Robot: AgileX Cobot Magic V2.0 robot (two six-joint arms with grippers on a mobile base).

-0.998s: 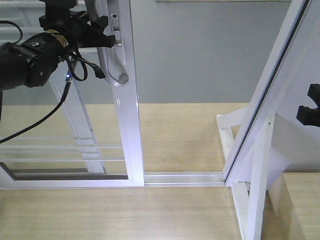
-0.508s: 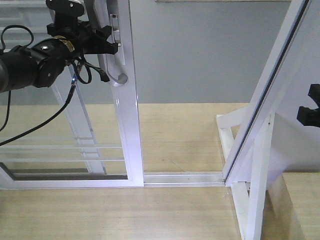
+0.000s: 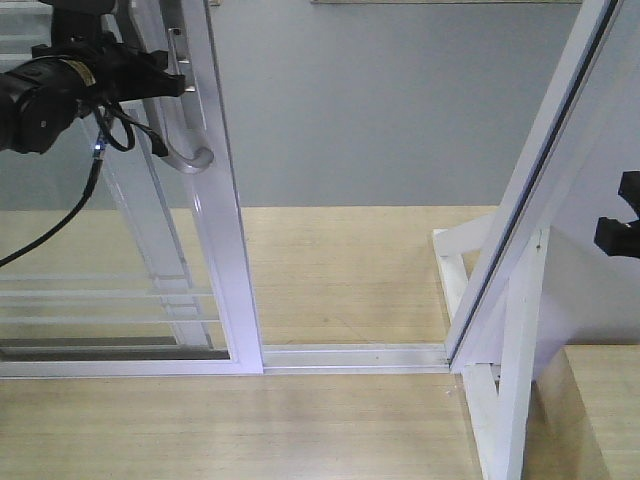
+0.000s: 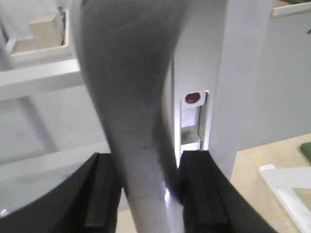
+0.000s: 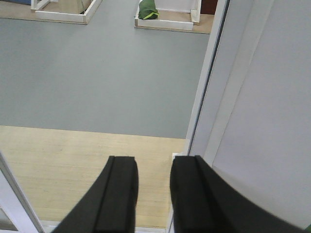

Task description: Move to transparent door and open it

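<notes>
The transparent door [image 3: 222, 230] has a glossy white frame, thin white bars low in its glass, and a grey curved pull handle [image 3: 188, 140] on its stile. It stands at the left end of the floor track [image 3: 350, 355]. My left gripper [image 3: 168, 78] is shut on the handle, which fills the gap between the black fingers [image 4: 99, 194] in the left wrist view [image 4: 141, 145]. A red-dotted latch plate [image 4: 193, 99] sits beside it. My right gripper [image 5: 153, 194] is open and empty, and shows at the right edge of the front view [image 3: 620, 225].
A tilted white fixed frame [image 3: 540, 190] on a white base [image 3: 455, 270] stands at the right, close to my right gripper. Wooden floor and a grey floor lie beyond the doorway. A green object [image 5: 147, 9] lies far off by white-edged platforms.
The door has slid to the left along the track, widening the opening. My left gripper moved left with the handle held in it. The right gripper has not moved.
</notes>
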